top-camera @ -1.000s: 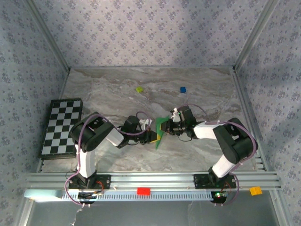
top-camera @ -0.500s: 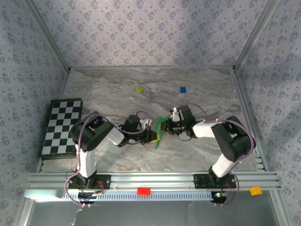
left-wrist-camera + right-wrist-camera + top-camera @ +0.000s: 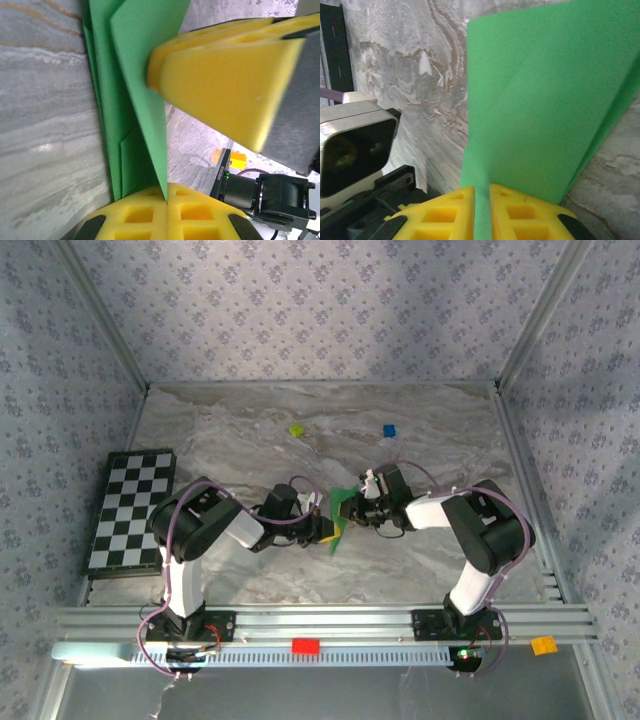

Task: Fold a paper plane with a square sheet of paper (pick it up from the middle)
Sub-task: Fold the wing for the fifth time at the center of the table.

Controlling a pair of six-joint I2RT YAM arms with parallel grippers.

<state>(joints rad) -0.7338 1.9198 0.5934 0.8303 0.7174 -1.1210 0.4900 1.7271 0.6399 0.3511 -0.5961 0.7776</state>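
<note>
Top external view: I read the left arm with its elbow raised above its base and its forearm reaching right, low over the grey marbled counter [image 3: 250, 440]. The left end effector [image 3: 322, 530] sits at the middle of the counter. The right arm mirrors this pose, elbow up and forearm reaching left, and the right end effector [image 3: 358, 510] faces the left one at close range. The thin, bright green, folded sheet of paper [image 3: 342, 497] is between the two, near the counter's centre. A black-and-white checkerboard [image 3: 130, 510] lies at the left edge. A small yellow-green block [image 3: 296, 429] and a small blue block [image 3: 389, 429] lie well apart from the arms, toward the far wall.

Left wrist view: the left end effector's yellow foam pads are closed on the lower edge of the sheet of paper, which stands on edge in several folded layers. The right end effector's yellow pads meet the sheet from the upper right.

Right wrist view: the right end effector's yellow pads are slightly apart at one edge of the sheet of paper, which rises away from them with a faint diagonal crease.
</note>
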